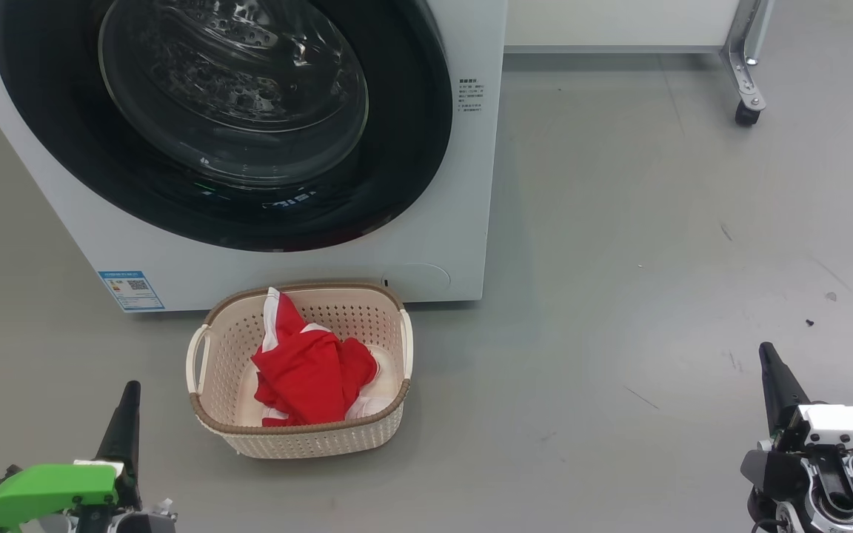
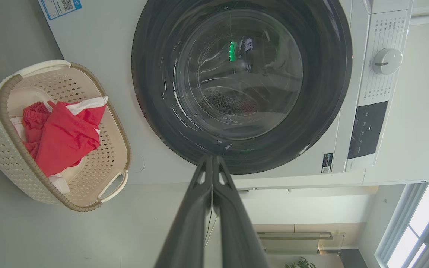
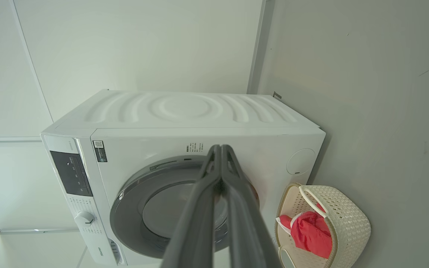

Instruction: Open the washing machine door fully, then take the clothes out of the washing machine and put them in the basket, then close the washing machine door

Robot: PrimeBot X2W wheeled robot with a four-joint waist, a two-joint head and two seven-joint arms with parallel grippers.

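- Both sat clenched, empty: left hand (image 2: 212, 158), right hand (image 3: 221, 147).
- Red clothes (image 1: 312, 377) lay in basket (image 1: 306, 441); washing machine door (image 1: 226, 111) looked shut, but if unlatched, it could swing open.

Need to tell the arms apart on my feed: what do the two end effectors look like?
The left end effector has two long, dark, tapering fingers on a bright green housing. The right end effector has the same dark fingers on a white housing with black and silver parts.
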